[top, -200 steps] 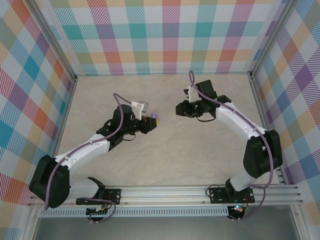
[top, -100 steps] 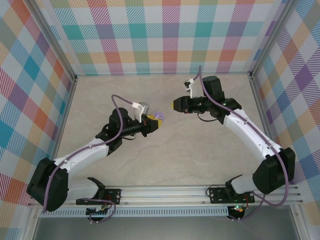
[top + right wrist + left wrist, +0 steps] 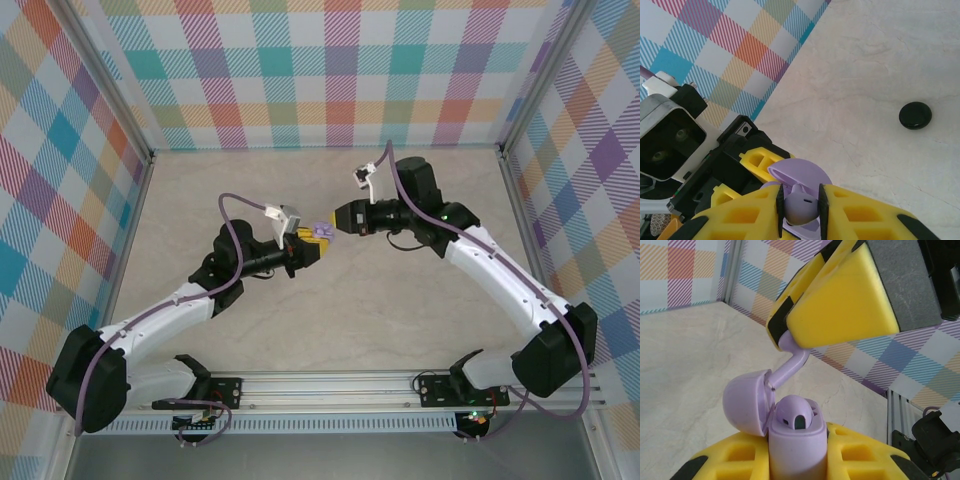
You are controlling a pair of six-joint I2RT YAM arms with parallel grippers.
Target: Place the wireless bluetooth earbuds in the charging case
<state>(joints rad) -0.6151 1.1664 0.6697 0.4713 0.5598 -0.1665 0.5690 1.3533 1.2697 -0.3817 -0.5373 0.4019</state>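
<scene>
Glossy lavender case (image 3: 797,450) clamped in left fingers (image 3: 855,457), lid open, right fingers (image 3: 865,215) pinching matching earbud (image 3: 800,207), seemingly touching it

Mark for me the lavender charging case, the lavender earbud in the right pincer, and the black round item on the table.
lavender charging case (image 3: 796,449): left wrist view, front of its body.
lavender earbud (image 3: 799,206): right wrist view, its rounded head.
black round item (image 3: 915,115): right wrist view, centre of its top.

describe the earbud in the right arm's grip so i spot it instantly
Over the middle of the table, the right end effector pinches a lavender earbud at the open lavender case. Unlike the bud seated inside, its curved stem is exposed.
</scene>
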